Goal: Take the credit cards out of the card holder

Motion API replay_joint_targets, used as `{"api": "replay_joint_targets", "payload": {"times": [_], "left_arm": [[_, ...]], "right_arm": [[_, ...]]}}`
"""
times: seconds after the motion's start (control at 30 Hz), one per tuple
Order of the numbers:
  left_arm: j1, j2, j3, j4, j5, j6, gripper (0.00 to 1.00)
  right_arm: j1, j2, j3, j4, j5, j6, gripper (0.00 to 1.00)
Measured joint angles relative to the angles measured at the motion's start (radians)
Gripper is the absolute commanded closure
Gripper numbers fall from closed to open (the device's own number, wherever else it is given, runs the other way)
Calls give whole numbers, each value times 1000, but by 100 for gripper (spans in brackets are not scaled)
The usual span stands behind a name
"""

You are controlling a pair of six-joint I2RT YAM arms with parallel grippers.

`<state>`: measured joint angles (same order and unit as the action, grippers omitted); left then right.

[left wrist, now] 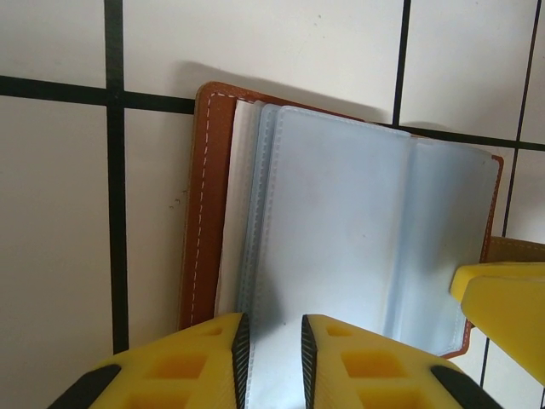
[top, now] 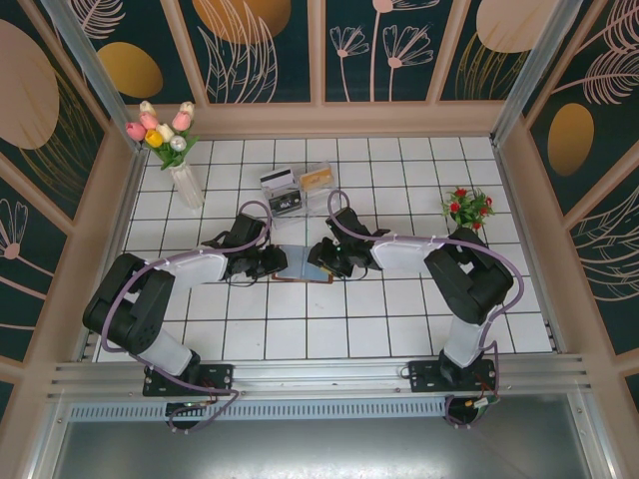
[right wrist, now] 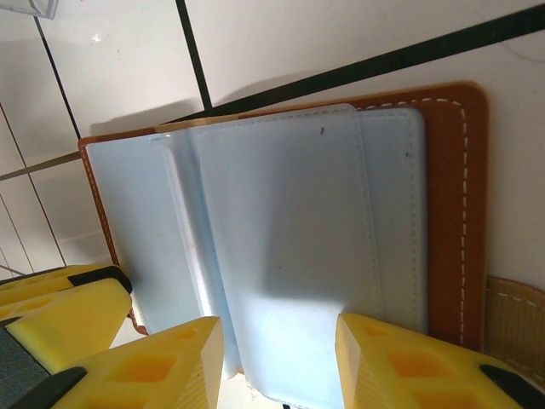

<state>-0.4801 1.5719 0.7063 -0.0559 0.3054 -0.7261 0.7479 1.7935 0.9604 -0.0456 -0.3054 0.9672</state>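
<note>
Card holder (top: pixel 305 265) lying open, blue-grey sleeves up, mid-table between both arms. No card seen in the exposed sleeves. Credit cards (top: pixel 318 179) apparently in clear tray (top: pixel 300 170) just behind card holder. Extraction judged well along, hidden sleeves unchecked.

Left gripper (left wrist: pixel 272 334) narrowly parted, straddling near sleeve edge, nothing clearly clamped. Right gripper (right wrist: pixel 281 341) wider, astride a sleeve leaf, holding nothing.

White tiled table (top: pixel 399 329), dark grout. Tulip vase (top: pixel 186 182) left-rear of card holder, red posy (top: pixel 467 207) right-rear. Floral panelled walls around.

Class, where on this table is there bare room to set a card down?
Bare tiles lie along the front between the left arm and right arm, and at the back right behind the red flowers. The middle is crowded: left hand, right hand, wallet and tray.
</note>
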Motion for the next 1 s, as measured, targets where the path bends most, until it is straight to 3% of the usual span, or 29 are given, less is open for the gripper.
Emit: {"api": "replay_joint_targets", "payload": {"times": [0.43,1.0], "left_arm": [[0,26,1,6,4,0,64],[0,-16,8,7,80,28,83]], "right_arm": [[0,8,5,-6,0,0,59],[0,10,8,-7,0,0,60]]}}
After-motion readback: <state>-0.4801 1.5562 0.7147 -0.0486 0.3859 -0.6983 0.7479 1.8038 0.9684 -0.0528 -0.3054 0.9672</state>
